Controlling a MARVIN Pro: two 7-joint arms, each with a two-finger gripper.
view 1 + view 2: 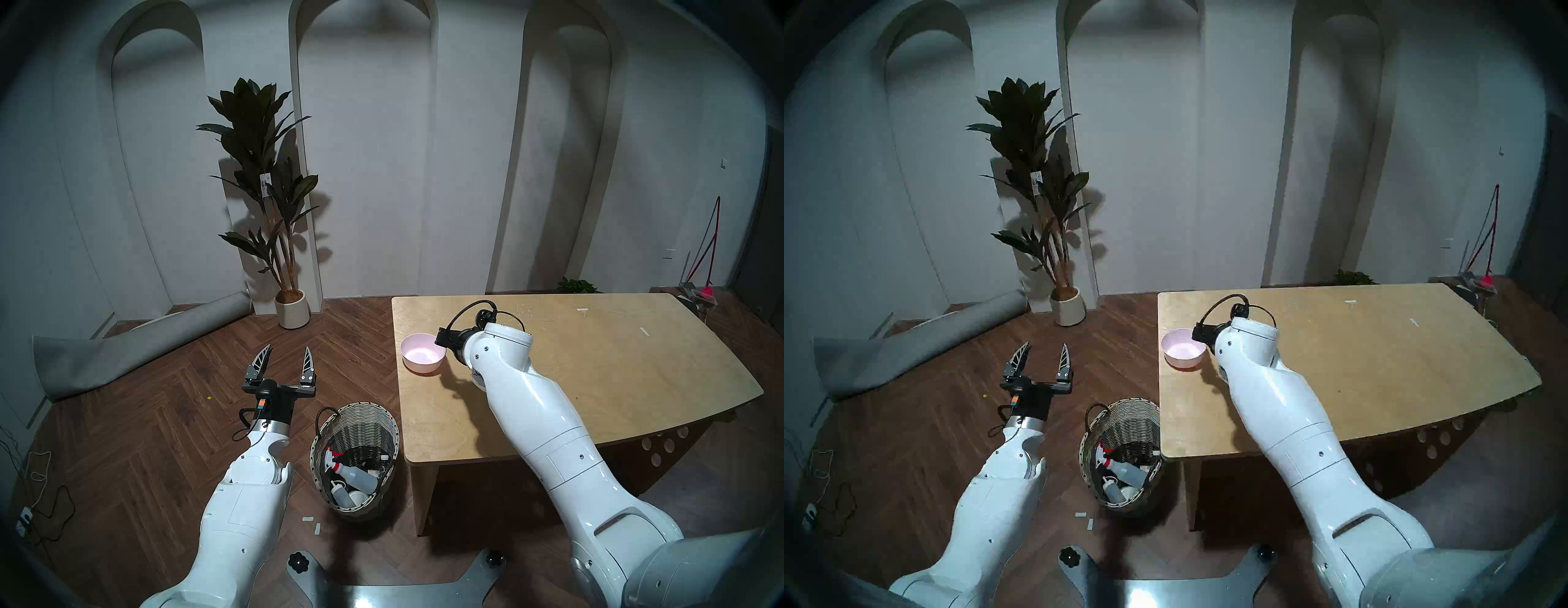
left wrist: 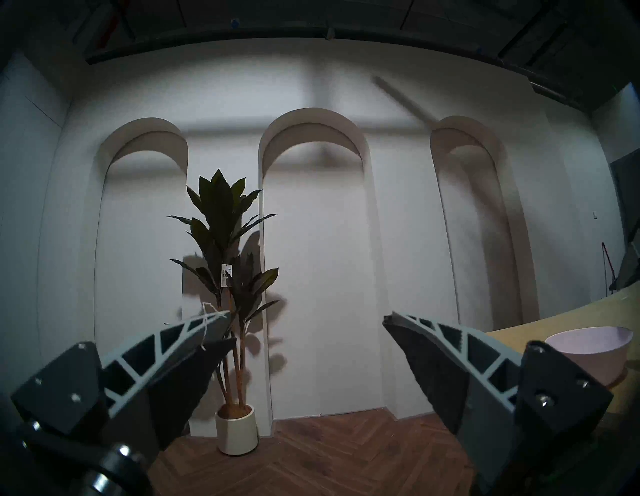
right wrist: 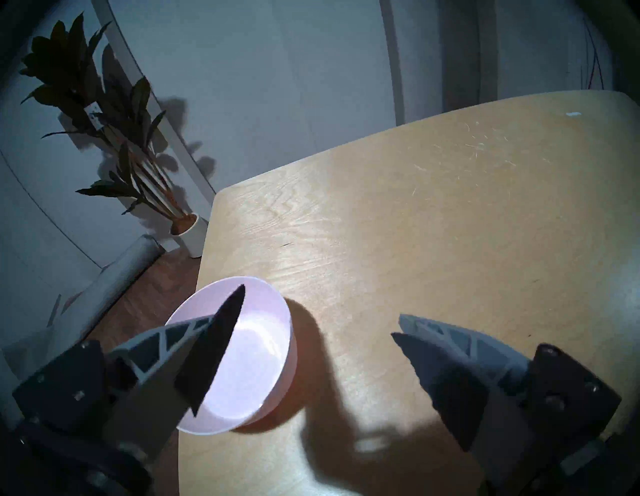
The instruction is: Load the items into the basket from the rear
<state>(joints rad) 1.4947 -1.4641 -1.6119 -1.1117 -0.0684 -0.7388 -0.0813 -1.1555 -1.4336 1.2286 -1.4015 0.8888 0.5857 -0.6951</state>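
The pale pink bowl (image 1: pixel 422 354) (image 1: pixel 1184 349) stands upright near the left edge of the table. My right gripper (image 3: pixel 318 310) is open just above it. One finger (image 3: pixel 214 346) hangs over the bowl's inside (image 3: pixel 256 350) and the other is outside, over the table. The wicker basket (image 1: pixel 365 424) (image 1: pixel 1123 418) stands on the floor by the table's near left corner. In it lie the spray bottle (image 1: pixel 357 474) (image 1: pixel 1127 469) and the smaller white pump-top bottle (image 1: pixel 341 494) (image 1: pixel 1113 491). My left gripper (image 1: pixel 288 348) (image 2: pixel 306 316) is open and empty, above the floor left of the basket.
The wooden table (image 1: pixel 594 382) fills the right side. A potted plant in a cream pot (image 1: pixel 292 308) stands at the back wall. A rolled grey mat (image 1: pixel 140 352) lies on the floor at the left. Cables lie at the far left floor (image 1: pixel 38 501).
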